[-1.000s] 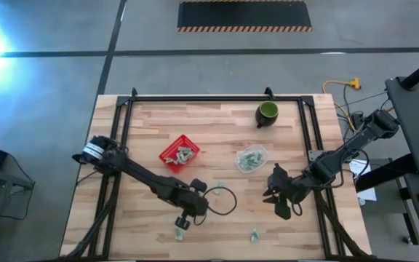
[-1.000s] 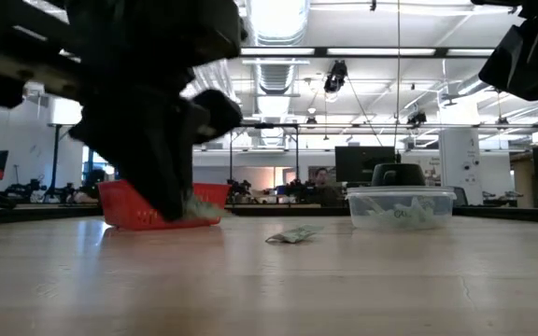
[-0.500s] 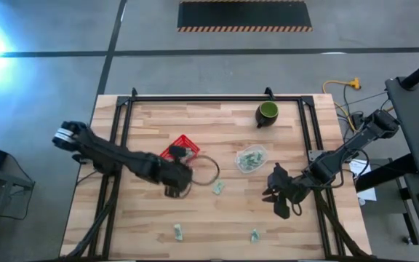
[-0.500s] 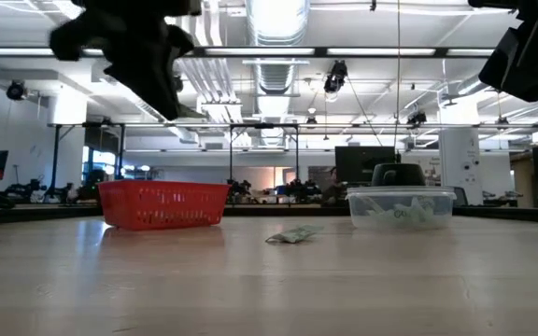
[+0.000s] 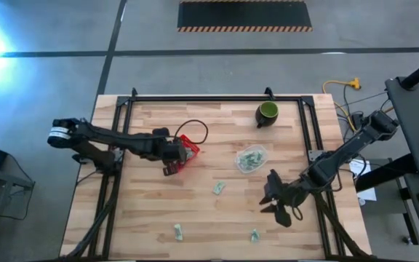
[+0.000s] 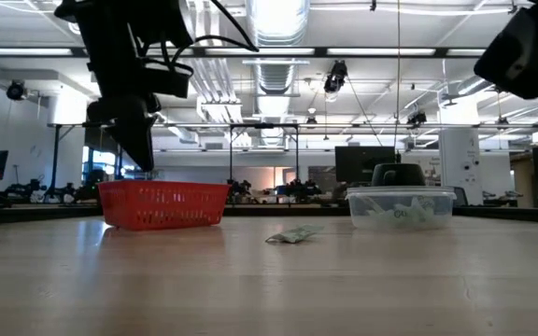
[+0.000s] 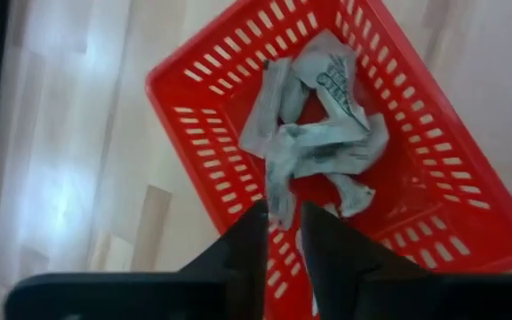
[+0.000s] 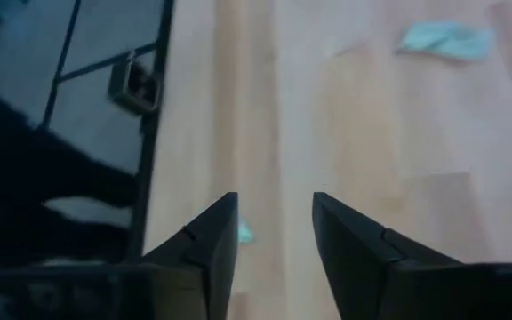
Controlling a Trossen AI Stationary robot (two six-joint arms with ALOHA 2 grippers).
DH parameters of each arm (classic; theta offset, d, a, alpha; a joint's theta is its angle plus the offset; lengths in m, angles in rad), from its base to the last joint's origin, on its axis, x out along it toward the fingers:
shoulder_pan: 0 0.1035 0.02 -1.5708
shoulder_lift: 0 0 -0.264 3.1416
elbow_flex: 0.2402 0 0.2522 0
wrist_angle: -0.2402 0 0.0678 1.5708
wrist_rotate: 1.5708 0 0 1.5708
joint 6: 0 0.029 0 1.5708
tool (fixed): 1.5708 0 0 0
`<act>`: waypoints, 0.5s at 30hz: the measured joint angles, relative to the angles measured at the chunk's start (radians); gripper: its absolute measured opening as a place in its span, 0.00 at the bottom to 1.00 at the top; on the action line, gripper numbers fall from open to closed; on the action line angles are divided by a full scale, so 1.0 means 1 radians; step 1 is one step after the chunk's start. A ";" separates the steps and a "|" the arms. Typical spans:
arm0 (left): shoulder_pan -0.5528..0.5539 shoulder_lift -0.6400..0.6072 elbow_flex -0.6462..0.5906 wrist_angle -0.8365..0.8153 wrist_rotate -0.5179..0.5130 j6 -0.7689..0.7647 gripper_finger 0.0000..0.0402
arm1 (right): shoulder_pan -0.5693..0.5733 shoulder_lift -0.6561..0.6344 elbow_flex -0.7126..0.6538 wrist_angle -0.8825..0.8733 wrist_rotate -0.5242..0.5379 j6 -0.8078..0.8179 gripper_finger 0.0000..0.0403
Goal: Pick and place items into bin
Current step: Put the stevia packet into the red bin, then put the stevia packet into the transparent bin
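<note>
Since a second ago, my left gripper point(image 7: 283, 233) has swung over the red bin point(image 5: 185, 151), fingers slightly parted, releasing. Wrapped items point(image 7: 314, 133) lie inside; I'd open fully before lifting.

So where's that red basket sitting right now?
From above, the red basket sits left of the table's centre, directly under the left gripper, with the clear tub of wrapped pieces off to its right.
</note>
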 joint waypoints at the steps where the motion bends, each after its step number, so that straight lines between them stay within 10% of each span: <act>1: 0.006 0.000 0.000 0.000 0.012 -0.002 0.15 | 0.003 0.019 0.000 0.015 -0.018 -0.001 0.35; 15: 0.009 -0.027 0.062 0.001 0.043 0.005 0.36 | 0.081 0.362 0.074 0.237 -0.263 -0.082 0.53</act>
